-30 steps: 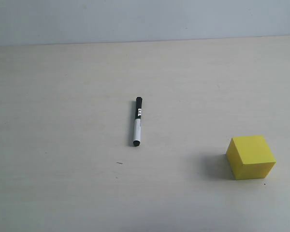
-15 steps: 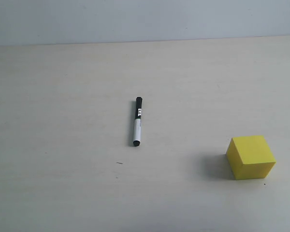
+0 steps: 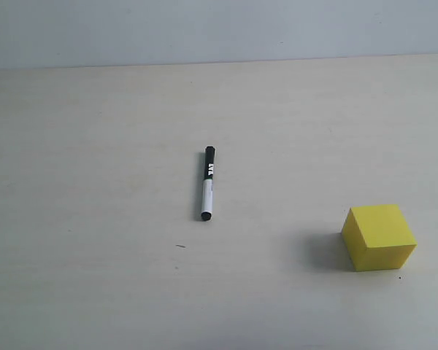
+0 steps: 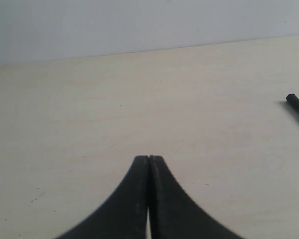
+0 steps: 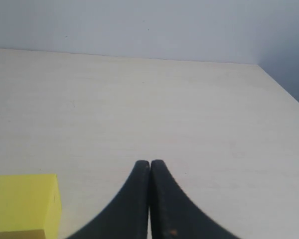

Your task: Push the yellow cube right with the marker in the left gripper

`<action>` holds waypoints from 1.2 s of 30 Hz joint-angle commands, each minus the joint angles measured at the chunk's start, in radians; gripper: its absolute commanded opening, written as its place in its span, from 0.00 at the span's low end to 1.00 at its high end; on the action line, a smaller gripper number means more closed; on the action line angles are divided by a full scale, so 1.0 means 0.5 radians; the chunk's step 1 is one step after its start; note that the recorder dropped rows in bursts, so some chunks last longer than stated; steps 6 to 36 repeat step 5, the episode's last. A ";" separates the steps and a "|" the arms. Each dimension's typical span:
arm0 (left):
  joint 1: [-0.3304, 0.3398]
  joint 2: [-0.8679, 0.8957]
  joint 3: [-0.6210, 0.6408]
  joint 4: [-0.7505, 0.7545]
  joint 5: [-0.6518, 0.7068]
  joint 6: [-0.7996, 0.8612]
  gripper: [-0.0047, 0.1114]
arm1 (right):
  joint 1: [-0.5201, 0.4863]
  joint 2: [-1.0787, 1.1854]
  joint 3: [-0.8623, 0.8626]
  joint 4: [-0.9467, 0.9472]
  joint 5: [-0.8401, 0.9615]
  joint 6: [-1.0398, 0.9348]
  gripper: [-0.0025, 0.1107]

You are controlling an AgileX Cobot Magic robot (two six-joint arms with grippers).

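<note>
The marker (image 3: 207, 183) lies flat on the pale table near the middle of the exterior view, black cap end away from the camera; no gripper holds it. Its black tip (image 4: 298, 105) shows at the edge of the left wrist view. The yellow cube (image 3: 378, 237) rests at the lower right of the exterior view, well apart from the marker, and also shows in the right wrist view (image 5: 24, 204). My left gripper (image 4: 149, 158) is shut with nothing between its jaws. My right gripper (image 5: 149, 162) is shut and empty too. Neither gripper appears in the exterior view.
A pale wooden table (image 3: 95, 146) runs back to a light grey wall (image 3: 204, 29). The table's far right corner (image 5: 259, 64) shows in the right wrist view. A small dark speck (image 3: 180, 246) lies below the marker.
</note>
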 commanded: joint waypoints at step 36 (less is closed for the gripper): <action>0.006 -0.010 0.002 0.006 -0.009 0.009 0.04 | -0.009 -0.010 0.005 0.002 -0.023 -0.015 0.02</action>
